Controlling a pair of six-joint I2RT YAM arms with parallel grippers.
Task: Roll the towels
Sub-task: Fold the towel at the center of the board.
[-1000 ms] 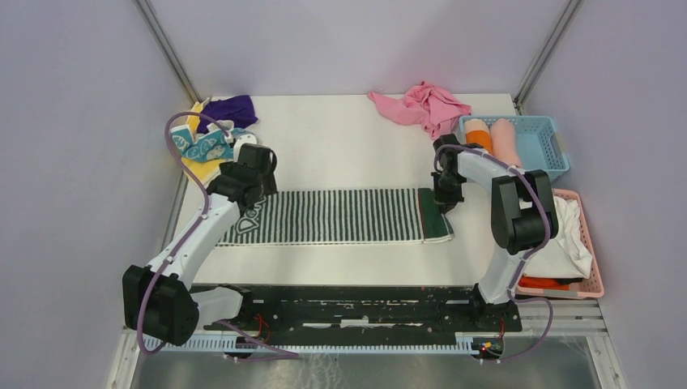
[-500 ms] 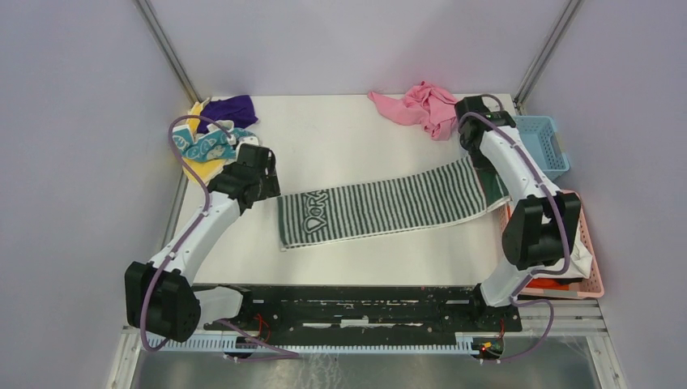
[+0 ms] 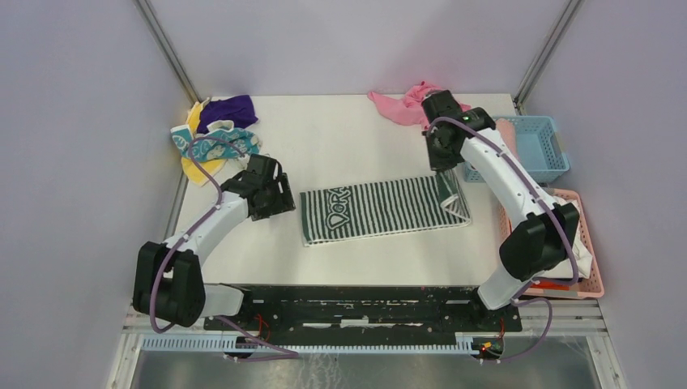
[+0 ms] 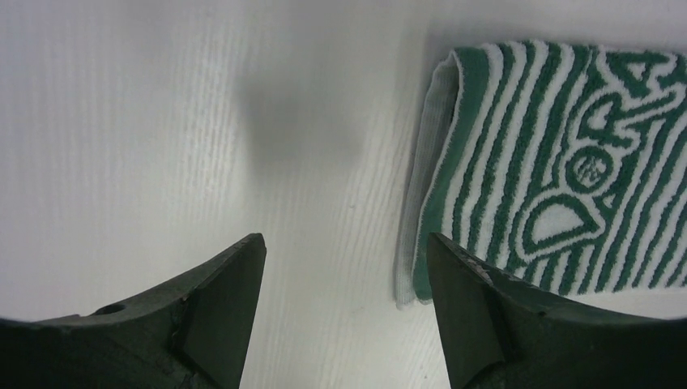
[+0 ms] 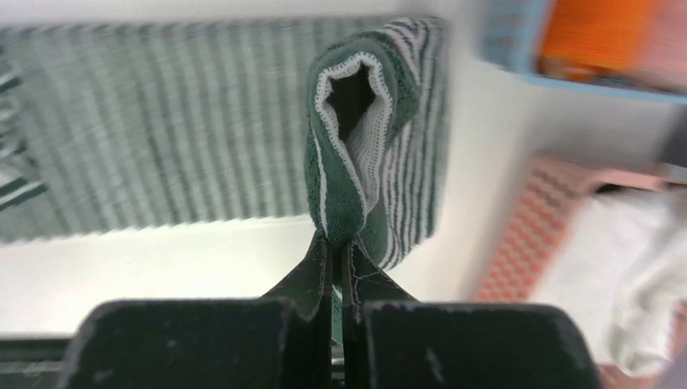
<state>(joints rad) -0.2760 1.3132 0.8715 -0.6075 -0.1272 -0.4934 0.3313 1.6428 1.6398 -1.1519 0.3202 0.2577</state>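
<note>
A green-and-white striped towel point(image 3: 381, 209) lies lengthwise across the middle of the white table point(image 3: 340, 146), with lettering at its left end. The right gripper point(image 5: 336, 247) is pinched tight on the towel's right end. It holds that end up off the table, and the dark green hem curls into a loop just past its fingertips. The left gripper point(image 4: 346, 255) hovers over bare table just beside the towel's left end, jaws spread wide and holding nothing. The towel's edge lies close to one finger, not touching it. A heap of other towels point(image 3: 212, 142) sits at the far left corner.
</note>
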